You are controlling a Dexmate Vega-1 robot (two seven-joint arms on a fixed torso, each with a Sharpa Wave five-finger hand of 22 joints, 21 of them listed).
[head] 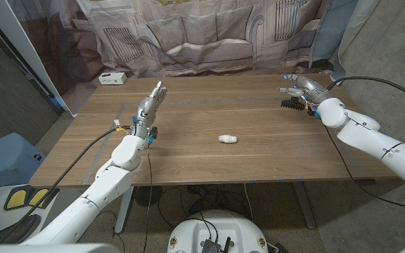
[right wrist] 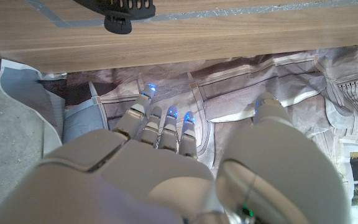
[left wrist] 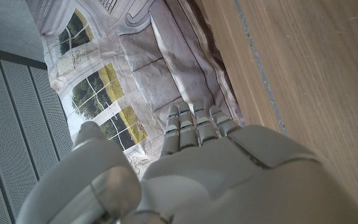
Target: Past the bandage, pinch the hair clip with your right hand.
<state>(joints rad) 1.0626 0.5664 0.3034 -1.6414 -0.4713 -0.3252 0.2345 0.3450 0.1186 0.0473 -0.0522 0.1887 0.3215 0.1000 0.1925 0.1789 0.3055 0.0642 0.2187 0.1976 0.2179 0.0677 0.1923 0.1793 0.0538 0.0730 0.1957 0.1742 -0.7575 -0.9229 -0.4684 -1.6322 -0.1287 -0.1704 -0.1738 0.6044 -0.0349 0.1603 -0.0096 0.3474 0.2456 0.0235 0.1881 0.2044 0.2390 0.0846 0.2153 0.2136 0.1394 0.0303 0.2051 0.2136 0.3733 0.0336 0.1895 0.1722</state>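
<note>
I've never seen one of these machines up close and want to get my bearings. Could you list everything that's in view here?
Table: one, brown wood, fills the middle of the head view.
Bandage roll: one, white, lying near the table's middle.
Hair clip: one, black, toothed, near the far right edge of the table, beside the right robot hand.
Small box: one, white, at the table's far left corner.
Printed cloth: one, grey-beige with a sofa picture, hanging behind the table.
Left robot hand: one, grey, fingers straight, over the left part of the table, holding nothing.
Right robot hand: one, grey, fingers apart, at the far right edge by the hair clip, holding nothing.
</note>
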